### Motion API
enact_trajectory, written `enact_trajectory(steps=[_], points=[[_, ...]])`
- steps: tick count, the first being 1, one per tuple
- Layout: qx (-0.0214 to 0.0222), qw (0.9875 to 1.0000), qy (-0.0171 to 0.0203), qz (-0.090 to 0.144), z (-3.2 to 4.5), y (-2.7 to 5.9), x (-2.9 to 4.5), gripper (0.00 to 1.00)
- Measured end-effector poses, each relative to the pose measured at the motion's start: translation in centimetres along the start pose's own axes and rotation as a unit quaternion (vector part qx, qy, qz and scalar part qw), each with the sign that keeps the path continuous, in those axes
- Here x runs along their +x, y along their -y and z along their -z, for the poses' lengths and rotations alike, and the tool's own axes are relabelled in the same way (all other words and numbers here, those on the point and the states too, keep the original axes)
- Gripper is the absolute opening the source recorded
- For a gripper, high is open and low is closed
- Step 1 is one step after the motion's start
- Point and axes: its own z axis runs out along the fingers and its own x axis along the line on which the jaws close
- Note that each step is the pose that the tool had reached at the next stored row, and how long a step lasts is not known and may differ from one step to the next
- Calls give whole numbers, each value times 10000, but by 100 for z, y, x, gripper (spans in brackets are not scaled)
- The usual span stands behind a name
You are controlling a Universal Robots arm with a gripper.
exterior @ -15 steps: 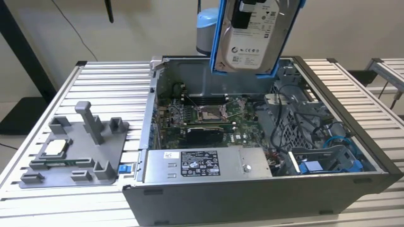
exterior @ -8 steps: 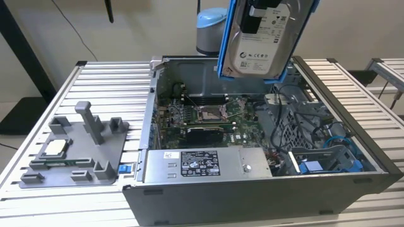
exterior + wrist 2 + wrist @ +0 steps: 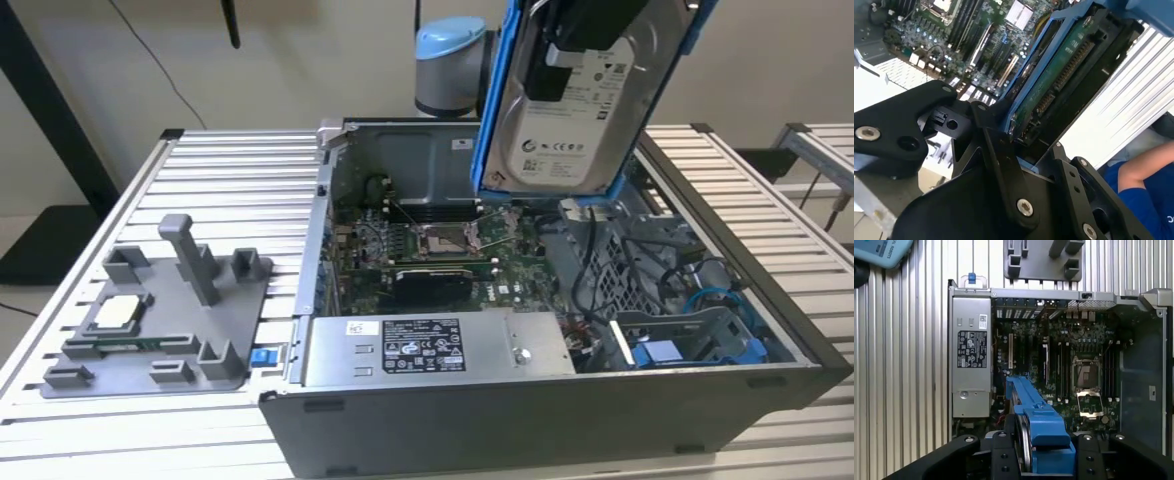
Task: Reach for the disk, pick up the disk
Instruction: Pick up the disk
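Fingers [image 3: 1004, 150] of the gripper [image 3: 581, 40] clamp the disk [image 3: 574, 110] by its broad flat faces, holding it on edge above the open computer case [image 3: 400, 440]. Rigid, fairly heavy metal with smooth faces, it looks best gripped across those faces, clear of the exposed connector [image 3: 1064, 75]. Below the fingers lies the motherboard [image 3: 1054, 365].

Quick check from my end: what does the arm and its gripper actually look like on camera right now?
The gripper is matte black, built of flat angular plates and linkages fastened with silver screws and bolts. In the exterior view, the arm shows a grey cylindrical joint with a light blue cap. A black cable runs down beside it.
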Motion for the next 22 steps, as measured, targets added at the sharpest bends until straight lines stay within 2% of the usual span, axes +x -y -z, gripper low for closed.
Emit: enact_trajectory(steps=[10,18,22], points=[[74,10000,2,7,-67,94,263,0],[76,10000,1,7,-72,119,276,0],[76,10000,2,7,-73,176,279,0]])
